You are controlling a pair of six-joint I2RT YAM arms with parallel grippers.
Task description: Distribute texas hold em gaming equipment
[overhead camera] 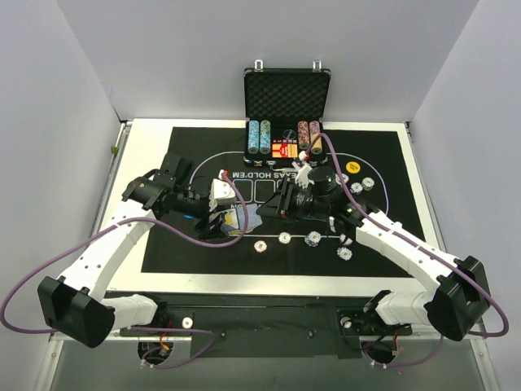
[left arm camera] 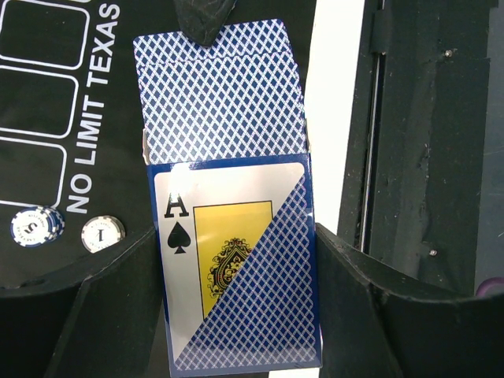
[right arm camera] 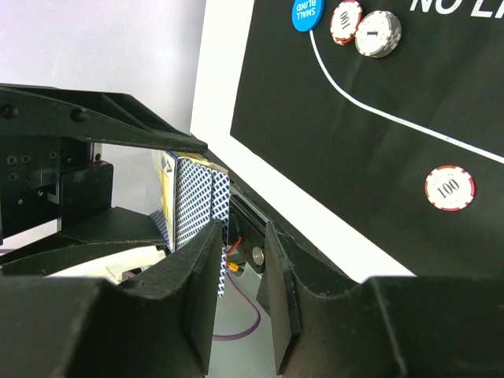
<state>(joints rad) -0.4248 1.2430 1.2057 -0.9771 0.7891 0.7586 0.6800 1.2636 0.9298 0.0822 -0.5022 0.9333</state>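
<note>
Open lid flap protrudes from box (left arm camera: 236,299) clamped in left hand (left arm camera: 236,230).

Plain pale walls (overhead camera: 163,49) enclose a white-topped table (overhead camera: 151,130) on three sides, a black mat (overhead camera: 391,163) covering most of it under soft, even light.

The left arm (overhead camera: 122,240) and right arm (overhead camera: 399,244) bend inward, elbows out, with their grippers facing each other tip to tip. The left gripper (left arm camera: 240,268) is clamped on a card box (left arm camera: 236,276). The right gripper (right arm camera: 242,236) has its jaws narrowly apart.
</note>
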